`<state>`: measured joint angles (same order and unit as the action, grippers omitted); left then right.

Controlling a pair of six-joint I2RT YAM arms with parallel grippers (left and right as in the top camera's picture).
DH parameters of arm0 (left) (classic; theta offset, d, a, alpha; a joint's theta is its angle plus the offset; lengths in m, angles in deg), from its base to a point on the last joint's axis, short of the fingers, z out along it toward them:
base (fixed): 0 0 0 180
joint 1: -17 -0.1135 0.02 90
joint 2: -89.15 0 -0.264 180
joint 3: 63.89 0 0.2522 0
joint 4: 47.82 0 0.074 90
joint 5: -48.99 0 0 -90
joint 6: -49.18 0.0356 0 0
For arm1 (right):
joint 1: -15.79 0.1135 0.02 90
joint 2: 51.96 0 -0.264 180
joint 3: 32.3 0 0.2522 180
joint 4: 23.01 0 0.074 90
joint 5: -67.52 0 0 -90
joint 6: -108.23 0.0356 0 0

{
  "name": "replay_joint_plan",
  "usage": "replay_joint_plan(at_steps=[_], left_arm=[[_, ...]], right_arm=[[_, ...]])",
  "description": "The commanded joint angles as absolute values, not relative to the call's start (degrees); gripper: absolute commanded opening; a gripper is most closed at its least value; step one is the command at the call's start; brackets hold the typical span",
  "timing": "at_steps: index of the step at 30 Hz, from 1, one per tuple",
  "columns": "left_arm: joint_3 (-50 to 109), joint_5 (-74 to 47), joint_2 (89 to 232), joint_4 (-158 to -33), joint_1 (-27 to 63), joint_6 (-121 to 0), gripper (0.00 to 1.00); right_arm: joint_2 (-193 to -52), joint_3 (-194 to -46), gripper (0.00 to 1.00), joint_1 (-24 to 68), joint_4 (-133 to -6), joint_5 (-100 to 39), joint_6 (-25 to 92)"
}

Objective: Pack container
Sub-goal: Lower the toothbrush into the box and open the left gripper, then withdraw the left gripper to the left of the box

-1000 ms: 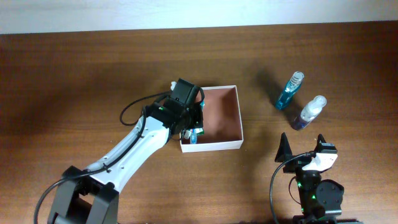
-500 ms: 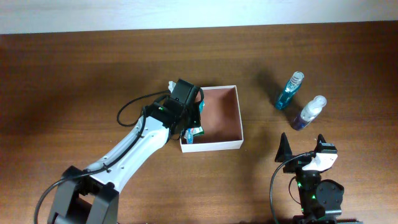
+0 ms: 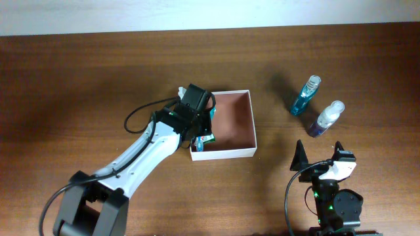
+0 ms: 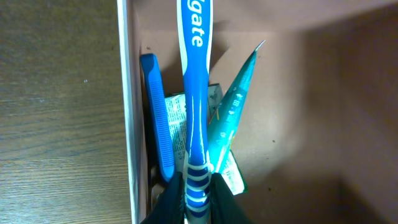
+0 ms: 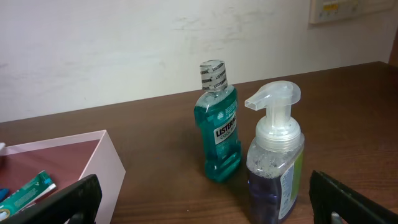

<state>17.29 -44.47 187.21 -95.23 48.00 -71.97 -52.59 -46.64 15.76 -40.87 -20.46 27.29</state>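
The container (image 3: 223, 153) is a shallow white box with a reddish-brown inside, at mid-table. My left gripper (image 3: 202, 133) hangs over its left side, shut on the handle of a blue and white toothbrush (image 4: 194, 93); in the left wrist view the gripper (image 4: 198, 194) pinches the striped handle end. Below the brush, against the container's left wall (image 4: 127, 93), lie a blue ridged item (image 4: 157, 118), a green tube (image 4: 233, 112) and a printed packet. My right gripper (image 3: 319, 156) stands open near the front edge, with nothing between its fingers (image 5: 205, 208).
A green mouthwash bottle (image 3: 306, 96) (image 5: 217, 134) and a clear pump bottle (image 3: 326, 119) (image 5: 275, 171) with purple liquid stand upright right of the container, just ahead of my right gripper. The container's right wall (image 5: 102, 168) is left of them.
Almost nothing: the left arm's lower part has shifted slightly, while its gripper stays over the container's left side with the toothbrush. The right arm has not moved.
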Motion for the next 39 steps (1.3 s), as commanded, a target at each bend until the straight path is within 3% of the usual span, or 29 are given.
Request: replay_joint_plan(at_steps=[1, 4, 7, 9, 11, 25, 33, 36, 39], left_arm=[[18.27, -45.37, 188.94, -95.45, 48.07, -72.52, 0.13], [18.27, -45.37, 189.22, -95.12, 48.07, -72.52, 0.14], [18.29, -45.35, 189.22, -94.25, 48.07, -72.52, 0.22], [18.29, -45.3, 189.2, -93.88, 48.07, -72.52, 0.38], [18.43, -45.15, 189.16, -93.96, 48.07, -72.52, 0.47], [26.1, -41.39, 177.05, -97.68, 45.44, -71.62, 0.47], [25.79, -57.54, 174.67, -112.5, 38.49, -70.95, 0.46], [25.77, -60.36, 175.71, -116.39, 35.26, -70.95, 0.5], [25.77, -60.34, 176.98, -117.4, 31.28, -70.95, 0.82]], right_arm=[[-52.21, -46.37, 0.98, 15.3, -41.31, -20.37, 27.68], [-52.21, -46.37, 0.98, 15.3, -41.31, -20.37, 27.68], [-52.21, -46.37, 0.98, 15.3, -41.31, -20.37, 27.68], [-52.21, -46.37, 0.98, 15.3, -41.31, -20.37, 27.7], [-52.21, -46.37, 0.98, 15.3, -41.31, -20.37, 27.68], [-52.21, -46.37, 0.98, 15.3, -41.31, -20.37, 27.7], [-52.21, -46.37, 0.98, 15.3, -41.31, -20.4, 27.68], [-52.21, -46.37, 0.98, 15.3, -41.31, -20.37, 27.68], [-52.21, -46.37, 0.98, 15.3, -41.31, -20.37, 27.68]])
